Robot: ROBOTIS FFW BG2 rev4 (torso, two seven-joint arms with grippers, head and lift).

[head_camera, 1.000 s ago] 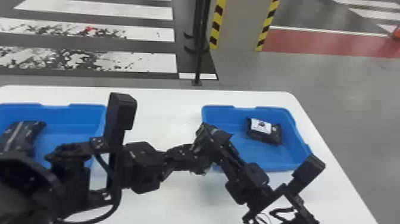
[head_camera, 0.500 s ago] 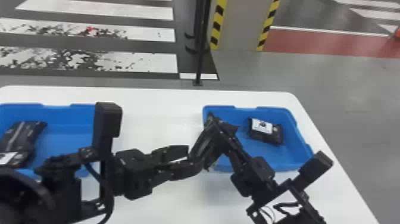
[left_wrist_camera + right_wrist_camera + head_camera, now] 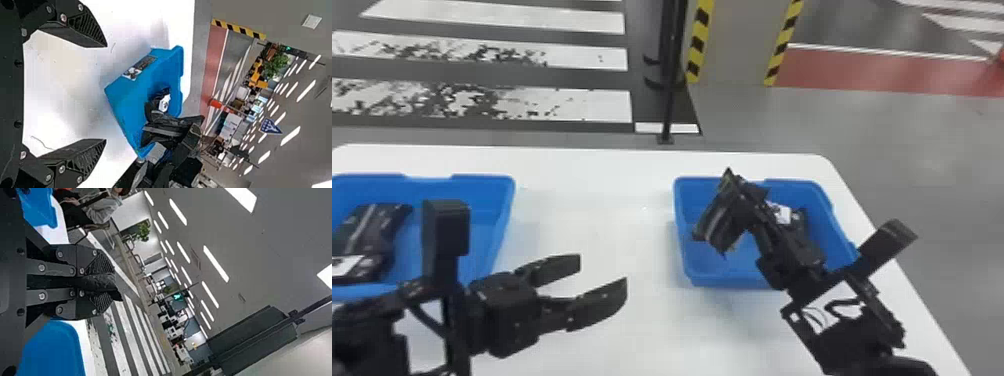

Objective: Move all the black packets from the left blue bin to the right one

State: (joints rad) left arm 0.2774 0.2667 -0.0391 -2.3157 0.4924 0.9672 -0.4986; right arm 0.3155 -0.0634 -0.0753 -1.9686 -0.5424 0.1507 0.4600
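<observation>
A black packet hangs over the right blue bin, pinched in the right gripper.
In the head view, I see the right gripper (image 3: 743,202) clamped on the held packet (image 3: 721,225) right of centre, above the right blue bin (image 3: 727,281); another packet (image 3: 800,219) lies inside. At the left edge, dark packets (image 3: 377,227) sit in the left blue bin (image 3: 504,200), and the left gripper (image 3: 603,270), lower left of centre, has its fingers apart with nothing between them. The left wrist view shows the held packet near the one lying in the bin; let go carelessly, it could land on that one or, released too near the wall, tip over the rim. In the right wrist view the fingers squeeze a thin fold, so a jolt might slide it loose.
</observation>
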